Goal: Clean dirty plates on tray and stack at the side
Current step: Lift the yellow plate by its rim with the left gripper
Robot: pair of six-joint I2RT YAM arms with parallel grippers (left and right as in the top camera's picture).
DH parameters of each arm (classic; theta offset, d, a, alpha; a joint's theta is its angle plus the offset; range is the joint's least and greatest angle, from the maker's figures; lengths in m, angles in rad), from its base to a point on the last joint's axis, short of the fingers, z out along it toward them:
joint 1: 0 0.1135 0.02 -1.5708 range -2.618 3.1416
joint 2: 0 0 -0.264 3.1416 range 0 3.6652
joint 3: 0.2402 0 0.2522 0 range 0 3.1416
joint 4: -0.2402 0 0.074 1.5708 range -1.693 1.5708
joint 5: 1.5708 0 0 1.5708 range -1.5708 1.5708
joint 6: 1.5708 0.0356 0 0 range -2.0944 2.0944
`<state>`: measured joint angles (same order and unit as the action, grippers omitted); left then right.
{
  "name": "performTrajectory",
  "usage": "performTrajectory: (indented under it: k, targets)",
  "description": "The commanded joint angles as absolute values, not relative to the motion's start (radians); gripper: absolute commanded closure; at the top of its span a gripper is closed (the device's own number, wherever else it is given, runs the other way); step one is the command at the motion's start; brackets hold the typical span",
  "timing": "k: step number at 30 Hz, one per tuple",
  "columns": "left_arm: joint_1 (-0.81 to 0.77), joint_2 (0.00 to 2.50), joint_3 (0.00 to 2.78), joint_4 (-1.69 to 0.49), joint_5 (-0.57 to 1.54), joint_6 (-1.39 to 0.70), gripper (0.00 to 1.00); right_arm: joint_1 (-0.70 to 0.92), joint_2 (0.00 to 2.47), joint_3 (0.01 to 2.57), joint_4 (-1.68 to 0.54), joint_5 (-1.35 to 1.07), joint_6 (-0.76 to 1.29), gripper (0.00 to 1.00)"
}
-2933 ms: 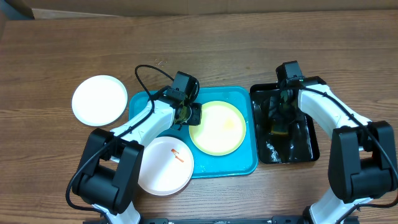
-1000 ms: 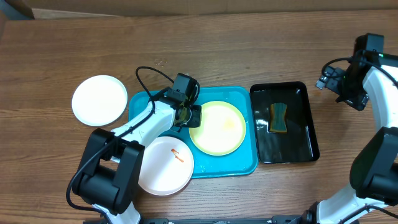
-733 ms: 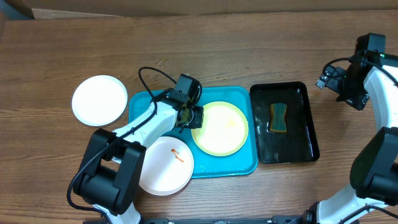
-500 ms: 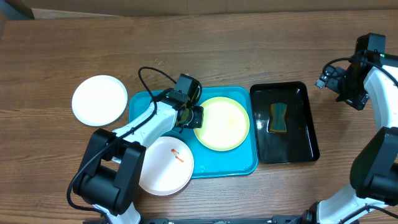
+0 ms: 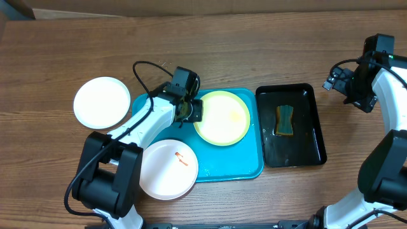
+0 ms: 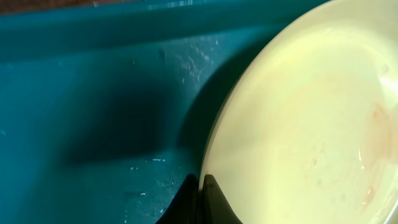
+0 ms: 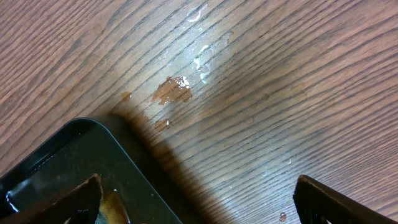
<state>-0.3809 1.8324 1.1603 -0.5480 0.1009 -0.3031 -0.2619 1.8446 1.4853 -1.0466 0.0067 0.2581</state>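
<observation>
The left gripper (image 5: 194,113) is pinching the yellow plate (image 5: 222,117) in the blue tray (image 5: 235,162), a sponge (image 5: 285,121) is lying in the black tray (image 5: 306,150), and the right gripper (image 7: 199,202) is hanging spread wide.

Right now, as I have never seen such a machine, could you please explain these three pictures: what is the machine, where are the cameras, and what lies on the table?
These are two robot arms at a wooden table, each ending in a two-finger gripper. The wide picture comes from a camera above, and the two close ones from cameras on the wrists. The left gripper is shut on the rim of the round pale yellow plate, over the large turquoise plastic tray. A white plate with an orange smear covers one tray corner. A plain white plate lies on the table. The small glossy black tray holds a sponge. The right gripper is open and empty.
</observation>
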Motion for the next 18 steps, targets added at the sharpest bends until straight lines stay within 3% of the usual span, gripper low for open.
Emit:
performTrajectory:
  k: [1,18]
  targets:
    - [-0.378,1.777,1.211,-0.553,0.036,-0.260,0.96,-0.264,1.825,1.505,-1.042,0.006,0.262,0.00]
    - [-0.378,1.742,1.285,-0.536,0.018,-0.157,0.96,-0.264,1.825,1.505,-1.042,0.006,0.262,0.00]
